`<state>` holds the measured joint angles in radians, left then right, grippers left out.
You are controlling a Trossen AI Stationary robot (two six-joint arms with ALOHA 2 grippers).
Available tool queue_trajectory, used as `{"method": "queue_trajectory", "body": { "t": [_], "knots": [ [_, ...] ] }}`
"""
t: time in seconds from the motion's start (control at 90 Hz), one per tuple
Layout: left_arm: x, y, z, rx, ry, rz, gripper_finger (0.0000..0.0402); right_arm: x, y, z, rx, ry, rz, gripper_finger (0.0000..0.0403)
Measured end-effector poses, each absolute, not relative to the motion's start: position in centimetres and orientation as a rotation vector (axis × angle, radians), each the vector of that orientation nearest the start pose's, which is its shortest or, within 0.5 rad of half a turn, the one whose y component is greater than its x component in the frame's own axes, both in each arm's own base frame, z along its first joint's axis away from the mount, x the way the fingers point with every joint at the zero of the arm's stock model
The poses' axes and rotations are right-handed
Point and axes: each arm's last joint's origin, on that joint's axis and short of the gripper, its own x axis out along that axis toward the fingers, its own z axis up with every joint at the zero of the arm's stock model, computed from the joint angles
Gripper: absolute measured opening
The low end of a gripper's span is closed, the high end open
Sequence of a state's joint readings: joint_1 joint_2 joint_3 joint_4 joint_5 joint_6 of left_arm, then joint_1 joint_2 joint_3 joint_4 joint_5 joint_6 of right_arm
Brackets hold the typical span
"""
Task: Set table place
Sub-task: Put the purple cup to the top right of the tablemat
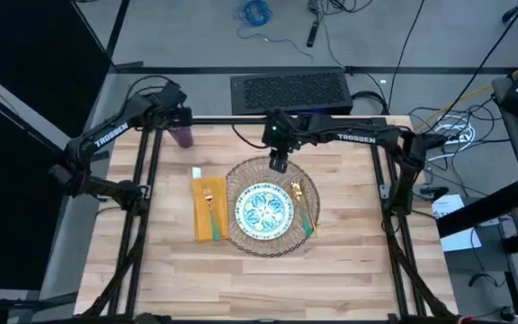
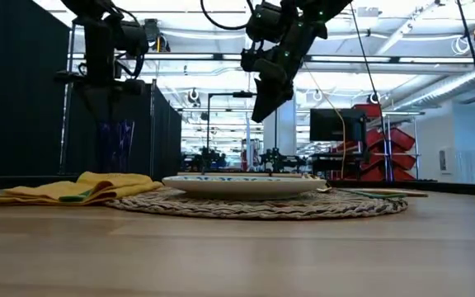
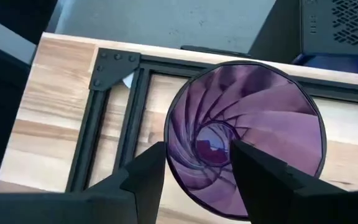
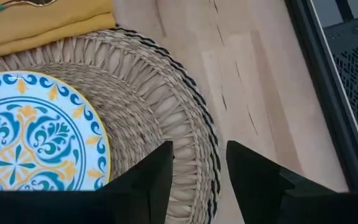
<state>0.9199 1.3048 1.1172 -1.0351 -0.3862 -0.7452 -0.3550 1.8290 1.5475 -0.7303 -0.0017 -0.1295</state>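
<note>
The purple cup [image 1: 183, 136] stands upright at the table's [image 1: 331, 270] far left corner, mouth upward, with the left gripper [image 3: 194, 168] parted around its rim. The right gripper [image 1: 278, 164] hangs released above the straw mat's [image 1: 241, 175] far edge

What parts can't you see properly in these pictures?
- Purple cup: in the left wrist view its bottom rim sits behind the left gripper fingers.
- Spoon: tiny in the high view; seen nearly edge-on in the low view.
- Mat: cut off by the right wrist view's edge.
</note>
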Motion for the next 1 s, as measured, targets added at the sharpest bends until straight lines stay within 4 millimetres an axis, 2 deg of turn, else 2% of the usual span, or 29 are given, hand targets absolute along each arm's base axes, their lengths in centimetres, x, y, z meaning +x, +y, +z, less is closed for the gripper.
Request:
{"method": "queue_trajectory", "body": {
  "t": [0.289, 0.789, 1.0],
  "knots": [
    [13.4, 18.7, 26.7, -0.882, 0.863, 1.58, 0.0131, 36.4, -13.4, 26.5, 0.083, 1.051, -0.258, 0.0137],
    [13.8, 18.2, 26.6, -0.862, 0.924, 1.502, 0.0129, 36.6, -13.5, 26.6, 0.052, 1.026, -0.249, 0.0137],
    [13.7, 18.2, 26.6, -0.879, 0.869, 1.588, 0.0129, 36.6, -13.5, 26.6, 0.052, 1.026, -0.249, 0.0137]
  ]
}}
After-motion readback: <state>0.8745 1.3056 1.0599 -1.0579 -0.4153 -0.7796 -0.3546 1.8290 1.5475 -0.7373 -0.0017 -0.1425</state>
